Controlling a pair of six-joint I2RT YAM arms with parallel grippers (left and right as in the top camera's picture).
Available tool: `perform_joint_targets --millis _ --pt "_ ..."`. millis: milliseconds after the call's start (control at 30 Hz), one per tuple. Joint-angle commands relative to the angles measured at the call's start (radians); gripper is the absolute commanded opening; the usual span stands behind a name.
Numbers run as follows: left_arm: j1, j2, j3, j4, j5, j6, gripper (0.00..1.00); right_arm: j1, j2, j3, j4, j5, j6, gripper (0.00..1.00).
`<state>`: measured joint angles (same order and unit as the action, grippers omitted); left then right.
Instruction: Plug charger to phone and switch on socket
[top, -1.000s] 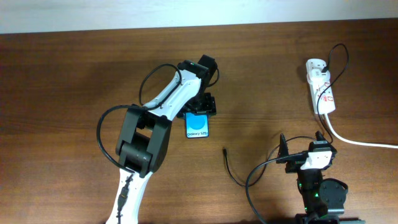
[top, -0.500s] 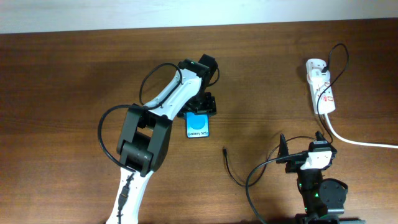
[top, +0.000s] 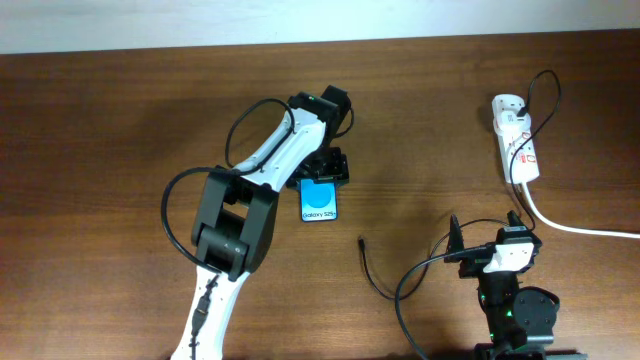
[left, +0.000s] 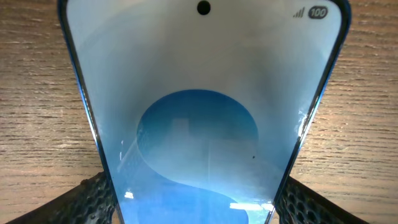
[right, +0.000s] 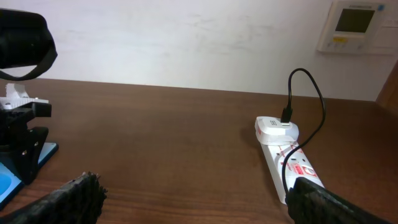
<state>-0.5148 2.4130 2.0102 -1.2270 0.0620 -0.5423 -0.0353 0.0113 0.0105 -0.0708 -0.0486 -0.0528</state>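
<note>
The phone (top: 318, 203) lies flat on the table with its blue screen up and dark text at the near end. It fills the left wrist view (left: 199, 124). My left gripper (top: 322, 172) is around its middle, a finger against each long edge, shut on it (left: 196, 202). The charger cable (top: 372, 275) curves on the table, its plug tip (top: 361, 241) free, to the right of the phone. The socket (top: 517, 135) lies at the far right with an adapter plugged in; it also shows in the right wrist view (right: 289, 158). My right gripper (top: 485, 225) is open and empty (right: 205, 199).
A thick white cord (top: 570, 225) runs from the socket off the right edge. The left arm (top: 270, 160) stretches across the middle left. A wall panel (right: 354, 22) hangs behind the table. Black robot cables loop near the right arm's base (top: 420, 275).
The left arm has shifted very slightly at the phone. The phone, the charger and the right arm have not moved.
</note>
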Motion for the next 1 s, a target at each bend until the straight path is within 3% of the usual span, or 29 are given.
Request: perform_joint_targets --millis 0,300,667,900,967 --pt "0.011 0.01 0.035 -0.01 0.021 0.013 0.83 0.009 -0.008 -0.005 -0.005 0.005 0.0 0.98" --pt "0.027 0.009 0.068 -0.038 0.021 0.013 0.83 0.009 -0.008 -0.005 -0.005 0.005 0.0 0.98" --pt "0.027 0.009 0.208 -0.18 0.037 0.021 0.83 0.009 -0.008 -0.005 -0.005 0.005 0.0 0.98" --pt "0.085 0.009 0.21 -0.185 0.24 0.088 0.83 0.009 -0.008 -0.005 -0.005 0.005 0.0 0.98" --pt "0.12 0.009 0.21 -0.185 0.36 0.13 0.83 0.009 -0.008 -0.005 -0.005 0.005 0.0 0.98"
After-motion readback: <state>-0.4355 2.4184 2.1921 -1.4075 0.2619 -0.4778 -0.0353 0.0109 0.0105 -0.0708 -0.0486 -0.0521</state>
